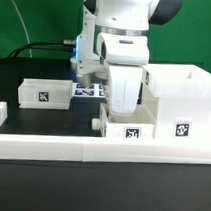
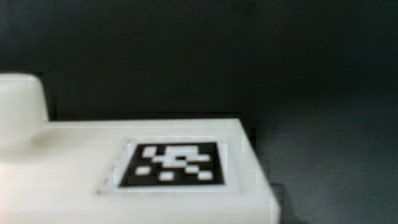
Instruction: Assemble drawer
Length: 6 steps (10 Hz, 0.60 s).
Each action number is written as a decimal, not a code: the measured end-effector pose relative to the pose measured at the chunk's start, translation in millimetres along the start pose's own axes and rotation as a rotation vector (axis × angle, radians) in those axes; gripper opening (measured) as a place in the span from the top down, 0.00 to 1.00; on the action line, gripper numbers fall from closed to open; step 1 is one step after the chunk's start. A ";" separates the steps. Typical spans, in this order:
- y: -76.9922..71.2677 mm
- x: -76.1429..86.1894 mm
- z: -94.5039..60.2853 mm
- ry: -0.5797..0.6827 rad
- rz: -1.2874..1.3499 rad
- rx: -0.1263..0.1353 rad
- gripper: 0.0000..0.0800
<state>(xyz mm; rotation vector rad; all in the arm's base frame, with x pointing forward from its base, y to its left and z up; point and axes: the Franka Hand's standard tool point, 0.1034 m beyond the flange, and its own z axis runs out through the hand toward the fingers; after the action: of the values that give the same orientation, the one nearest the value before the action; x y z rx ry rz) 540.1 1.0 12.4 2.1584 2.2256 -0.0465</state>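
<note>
My gripper [image 1: 121, 116] hangs low over a small white tray [image 1: 142, 131] with a black-and-white tag on its near wall. A white round knob [image 1: 103, 120] shows at that tray's end on the exterior view's left, and the hand hides both fingers. The wrist view shows a white tagged surface [image 2: 178, 165] very close and blurred, with no fingers in it. A second tagged tray [image 1: 44, 92] sits apart on the exterior view's left. The tall white box case [image 1: 179, 95] stands on the exterior view's right, right beside the first tray.
A long low white border rail [image 1: 51, 146] runs along the front of the black table. The marker board [image 1: 89, 91] lies behind the gripper. A rounded white shape [image 2: 18, 105] rises at one edge of the wrist view.
</note>
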 end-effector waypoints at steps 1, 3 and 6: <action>0.0 1.8 -0.1 0.000 0.013 0.000 0.95; 0.3 4.7 -0.3 0.000 0.035 -0.002 0.95; 0.5 3.4 -0.3 0.000 0.040 -0.003 0.95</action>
<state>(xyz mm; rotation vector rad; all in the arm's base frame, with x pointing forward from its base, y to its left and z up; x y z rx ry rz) 540.5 4.4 12.5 2.2007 2.1798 -0.0424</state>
